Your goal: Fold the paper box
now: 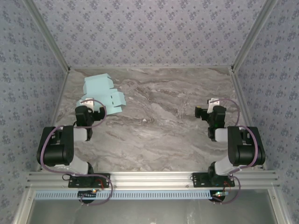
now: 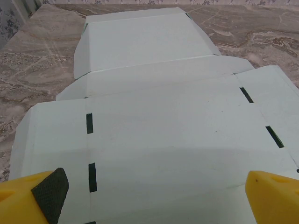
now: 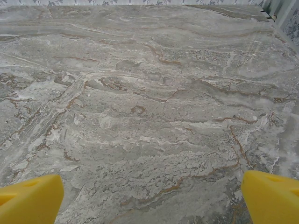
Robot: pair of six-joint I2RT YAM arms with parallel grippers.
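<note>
Two empty grippers, jaws wide: left gripper (image 2: 154, 193) over the near edge of the paper box (image 2: 154, 116) spread on the table (image 1: 163, 107), right gripper (image 3: 152, 196) well apart from it. We judge it light, floppy card — pinch a flap's edge.

Bare marble table (image 1: 173, 135) is found across centre and right; the far-left corner is occupied by the unfolded paper box (image 1: 99, 92), and passage is bounded by patterned walls (image 1: 140, 32) on three sides.
</note>
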